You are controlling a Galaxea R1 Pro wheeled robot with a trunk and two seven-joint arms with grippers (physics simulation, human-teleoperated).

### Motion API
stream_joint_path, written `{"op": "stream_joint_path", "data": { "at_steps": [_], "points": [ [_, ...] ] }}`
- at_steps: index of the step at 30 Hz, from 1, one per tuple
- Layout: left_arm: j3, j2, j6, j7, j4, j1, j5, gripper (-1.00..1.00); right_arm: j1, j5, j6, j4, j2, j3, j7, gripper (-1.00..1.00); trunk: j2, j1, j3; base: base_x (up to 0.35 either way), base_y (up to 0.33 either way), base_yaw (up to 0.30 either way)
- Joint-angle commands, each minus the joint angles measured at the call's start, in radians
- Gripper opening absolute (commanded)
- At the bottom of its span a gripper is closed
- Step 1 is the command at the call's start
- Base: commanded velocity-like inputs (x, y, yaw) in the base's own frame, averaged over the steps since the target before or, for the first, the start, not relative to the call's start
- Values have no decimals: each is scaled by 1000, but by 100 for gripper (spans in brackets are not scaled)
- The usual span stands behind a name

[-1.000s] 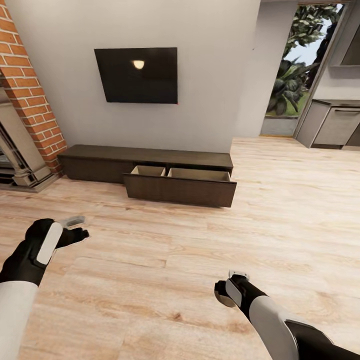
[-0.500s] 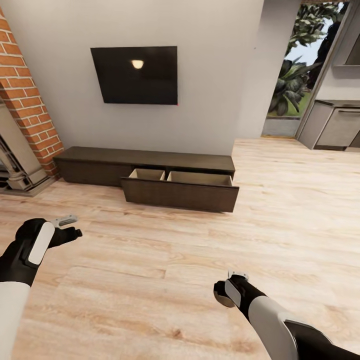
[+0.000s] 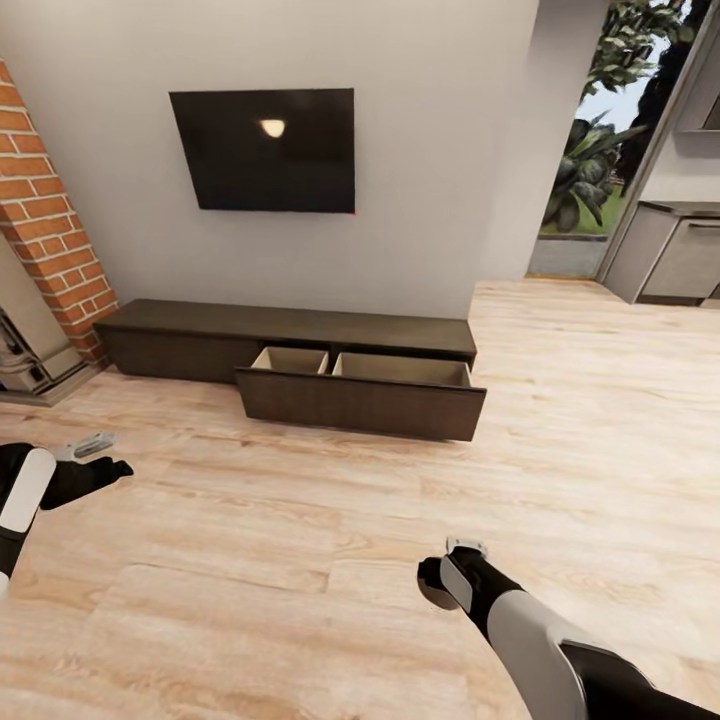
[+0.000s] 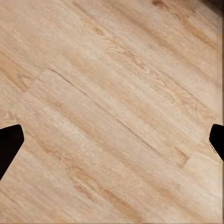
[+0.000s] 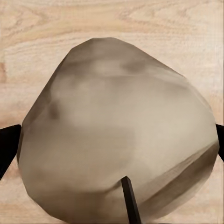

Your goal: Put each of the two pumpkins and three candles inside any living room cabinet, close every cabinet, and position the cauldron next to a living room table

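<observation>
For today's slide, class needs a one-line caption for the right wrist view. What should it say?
Right pincer shut on a candle, wick towards the camera, above the wooden floor.

We see our two arms in smooth white shells, each narrowing to a matte black wrist; the black left gripper [image 3: 92,465] and right gripper [image 3: 440,585] carry white panels — pale grey tips.

Pale wood plank floor [image 3: 300,560] fills lower frame. Grey wall [image 3: 420,150] with dark TV [image 3: 265,150] upper centre. Brick fireplace column [image 3: 40,230] at left edge. Window with greenery [image 3: 600,150] upper right, grey kitchen cupboards [image 3: 680,255] beside it.
</observation>
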Motion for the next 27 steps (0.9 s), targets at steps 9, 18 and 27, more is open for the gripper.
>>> {"op": "stream_joint_path", "data": {
  "at_steps": [9,18,27],
  "points": [
    [1,-4,3,8,-21,-1,11,100,-8,1,181,-95,18,-5,-1,-100,0,0,-1,294,0,0],
    [1,-5,3,11,-22,-1,10,100,-46,-66,526,-308,21,-6,12,-100,0,0,-1,293,0,0],
    [1,-5,3,12,-23,-1,11,100,-54,-82,554,-310,27,-5,12,-100,0,0,-1,300,13,0]
  ]
}}
